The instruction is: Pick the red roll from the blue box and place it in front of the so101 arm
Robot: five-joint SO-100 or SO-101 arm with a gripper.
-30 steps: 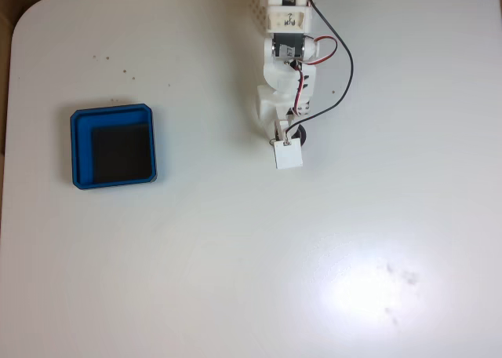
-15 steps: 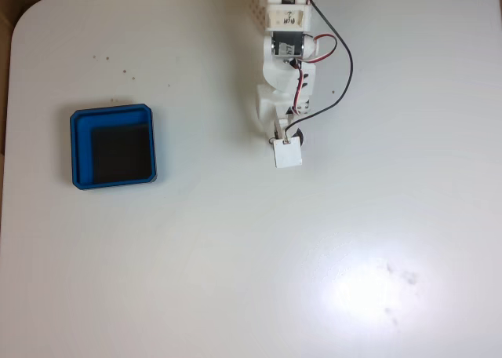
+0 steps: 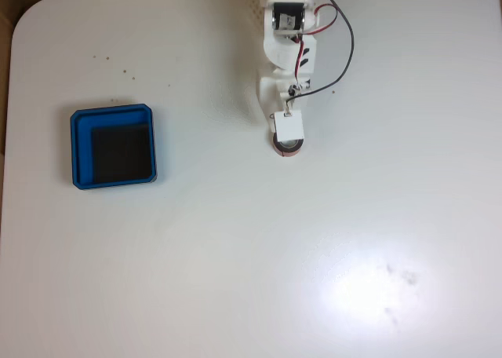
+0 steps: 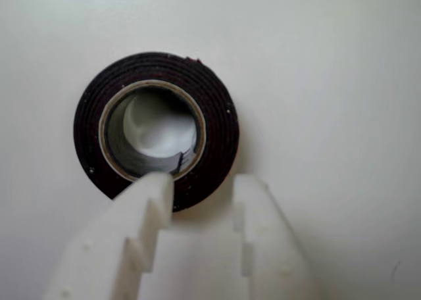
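The red roll (image 3: 289, 147) lies flat on the white table just below the so101 arm (image 3: 287, 40) in the fixed view, far right of the blue box (image 3: 75, 149), whose black floor is bare. In the wrist view the roll (image 4: 220, 139) shows a dark rim and a grey-white core. My gripper (image 4: 204, 185) is barely open above its near edge: one white fingertip (image 4: 154, 185) overlaps the core's edge and the other stands outside the rim. A white square tag (image 3: 288, 126) hides most of the gripper (image 3: 287, 136) from above.
Red and black wires (image 3: 345, 52) loop off the arm to the right in the fixed view. The table's rounded corner (image 3: 31, 12) is at top left. Small dark specks (image 3: 118, 66) dot the table above the box, and a bright glare patch (image 3: 361, 291) lies at lower right.
The arm has drawn back toward the top of the fixed view. The roll, mostly hidden under the gripper before, now lies partly uncovered on the table below the tag.
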